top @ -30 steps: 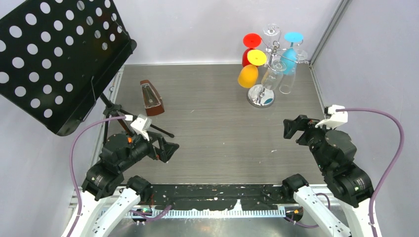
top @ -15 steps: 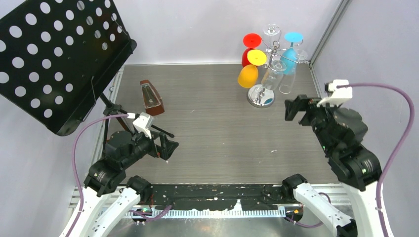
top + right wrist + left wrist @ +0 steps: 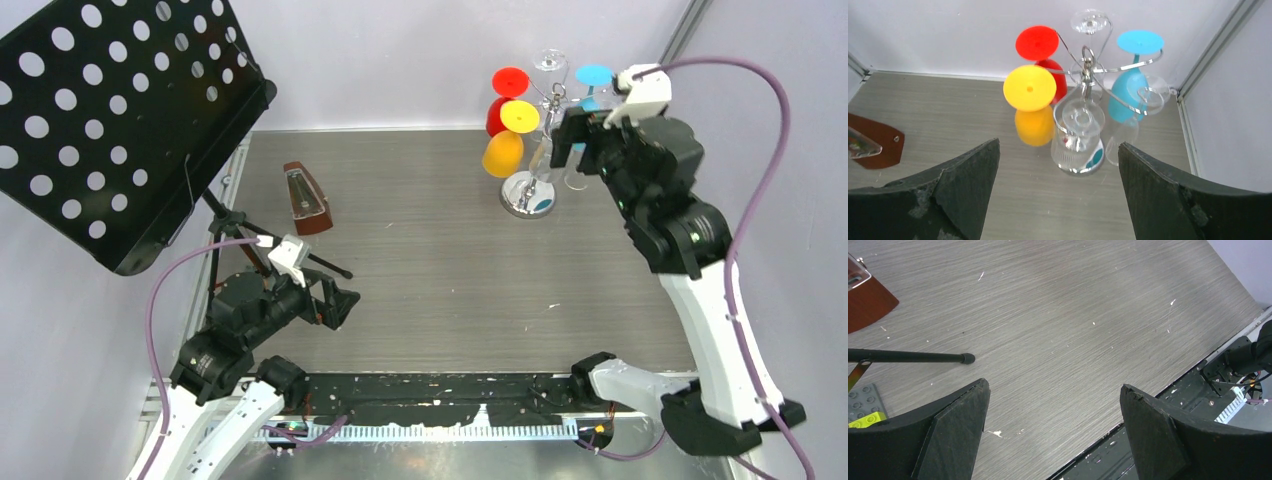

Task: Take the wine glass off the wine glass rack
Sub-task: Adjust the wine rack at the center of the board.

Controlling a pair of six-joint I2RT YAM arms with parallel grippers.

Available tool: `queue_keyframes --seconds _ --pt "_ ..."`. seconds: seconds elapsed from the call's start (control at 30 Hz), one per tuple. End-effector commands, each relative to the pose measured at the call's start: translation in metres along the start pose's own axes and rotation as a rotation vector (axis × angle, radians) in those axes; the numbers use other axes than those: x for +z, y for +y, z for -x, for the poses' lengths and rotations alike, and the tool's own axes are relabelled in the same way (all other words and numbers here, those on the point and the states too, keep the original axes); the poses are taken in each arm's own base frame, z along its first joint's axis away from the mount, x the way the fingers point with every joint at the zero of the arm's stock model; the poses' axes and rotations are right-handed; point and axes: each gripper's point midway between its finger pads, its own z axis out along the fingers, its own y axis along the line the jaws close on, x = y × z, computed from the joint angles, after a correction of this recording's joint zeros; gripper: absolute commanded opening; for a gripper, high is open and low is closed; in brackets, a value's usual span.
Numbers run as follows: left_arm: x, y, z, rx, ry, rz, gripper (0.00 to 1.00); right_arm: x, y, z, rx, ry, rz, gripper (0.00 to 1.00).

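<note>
Right wrist view: the right gripper (image 3: 1058, 146) is spread wide and empty, facing the rack (image 3: 1087, 62) in the table's (image 3: 948, 115) far right corner. A clear wine glass (image 3: 1078, 120) hangs upside down on its near side, beside coloured glasses (image 3: 1030, 90). The left gripper (image 3: 1053, 387) is likewise wide apart, holding nothing.

Tight far corner, open front

The shiny chrome wire wine glass rack (image 3: 1087, 65) stands near the back wall (image 3: 948, 30) and right wall (image 3: 1238, 100), ringed by a hanging red glass (image 3: 1037, 43), yellow glass (image 3: 1029, 88), blue glass (image 3: 1125, 95) and clear glasses (image 3: 1078, 142). Bare grey wood-grain tabletop (image 3: 948, 110) lies before it. A black perforated music stand (image 3: 110, 110) overhangs the table's left edge, its thin black leg (image 3: 908, 357) just ahead of the left gripper (image 3: 1053, 390).
</note>
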Motion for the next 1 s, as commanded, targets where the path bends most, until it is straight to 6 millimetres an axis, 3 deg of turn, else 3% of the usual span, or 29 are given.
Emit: queue_keyframes --seconds 0.0,0.17,0.4,0.6,0.97 --pt "0.0 -0.001 0.008 0.033 -0.042 -0.009 0.99 0.03 0.007 0.031 -0.067 -0.074 0.004 0.94" --pt "-0.003 -0.002 0.008 0.032 -0.055 -0.017 0.99 0.054 0.017 0.044 -0.106 -0.135 0.043 0.9" --pt "-0.005 -0.004 0.008 0.031 -0.07 -0.026 0.99 0.094 0.0 0.056 -0.086 -0.172 0.024 0.77" --pt "-0.007 -0.004 0.008 0.032 -0.077 -0.027 0.99 0.118 -0.009 0.061 -0.073 -0.199 0.022 0.72" --pt "-0.008 -0.004 0.008 0.032 -0.082 -0.026 0.99 0.156 -0.014 0.05 -0.07 -0.159 0.095 0.56"
